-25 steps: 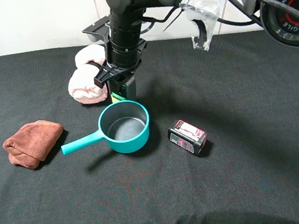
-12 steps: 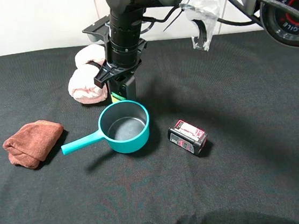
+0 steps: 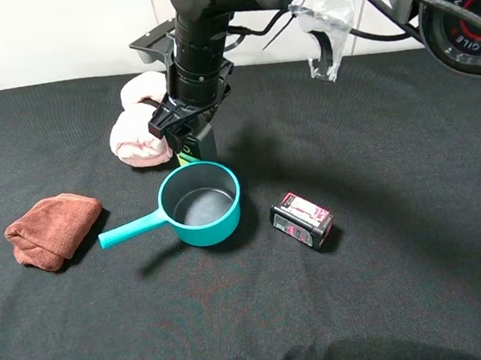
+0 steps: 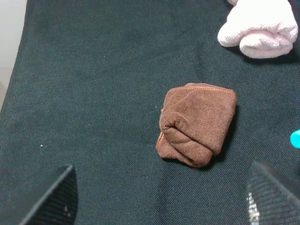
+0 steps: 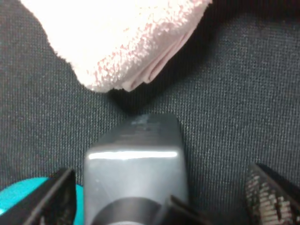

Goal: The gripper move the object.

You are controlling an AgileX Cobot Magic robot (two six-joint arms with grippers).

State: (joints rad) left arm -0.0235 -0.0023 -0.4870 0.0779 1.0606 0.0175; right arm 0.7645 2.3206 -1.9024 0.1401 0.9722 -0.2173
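Observation:
The object (image 3: 188, 157), a small dark pump bottle with a lime-green label, stands on the black cloth between the pink towel (image 3: 140, 126) and the teal pot (image 3: 223, 178). My right gripper (image 3: 187, 134) hangs straight down over it, reaching across from the right. In the right wrist view the object (image 5: 136, 168) sits between the two fingers (image 5: 56, 199), which stand wide apart and clear of its sides, so the right gripper (image 5: 161, 201) is open. My left gripper (image 4: 164, 199) is open above the brown cloth (image 4: 197, 124), holding nothing.
The teal pot's handle (image 3: 129, 233) points left. A folded brown cloth (image 3: 50, 228) lies at the left, and a black-and-pink box (image 3: 301, 219) lies right of the pot. The pink towel (image 5: 126, 37) lies close behind the bottle. A crumpled clear plastic piece (image 3: 324, 36) hangs off the arm.
The right gripper's fingers have spread apart and let go of the bottle, and the gripper has stayed at the same height. The bottle stays standing behind the pot.

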